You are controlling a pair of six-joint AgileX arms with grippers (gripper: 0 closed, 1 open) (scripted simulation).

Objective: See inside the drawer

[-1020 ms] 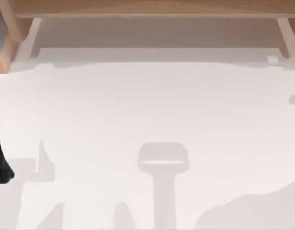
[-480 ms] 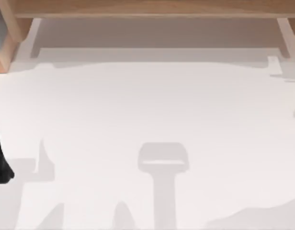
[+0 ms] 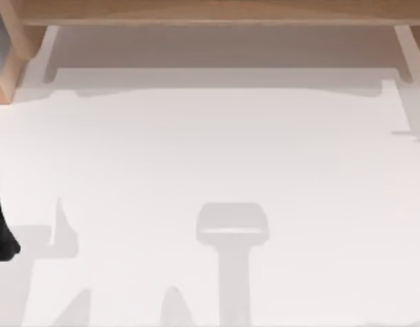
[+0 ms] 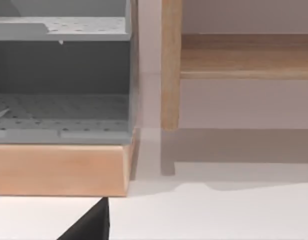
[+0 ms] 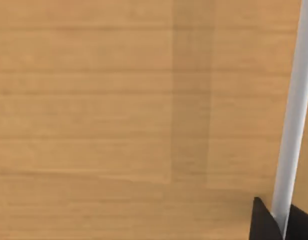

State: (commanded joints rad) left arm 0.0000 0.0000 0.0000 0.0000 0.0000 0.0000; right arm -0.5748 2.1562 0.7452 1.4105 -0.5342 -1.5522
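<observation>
- The right hand [image 5: 276, 225] sits hard against a wooden drawer front [image 5: 119, 110]. Its two dark fingertips [image 5: 261, 222] are set narrowly either side of a pale bar handle [image 5: 294, 110], which runs between them; I judge it is gripping the handle.
- The drawer belongs to a separate wooden unit at the right of the white surface [image 3: 210, 150].
- Progress: the grip looks made and the drawer is being pulled out, but no inside is visible, so looking in is not yet done.
- The left arm [image 3: 0, 231] is parked at the surface's left edge. One dark tip [image 4: 91, 225] of the left hand shows in its wrist view, facing a grey perforated rack [image 4: 61, 70] on a wooden base [image 4: 59, 170]; whether it is wide or narrow I cannot tell.
- No brand, label or writing is readable anywhere.
</observation>
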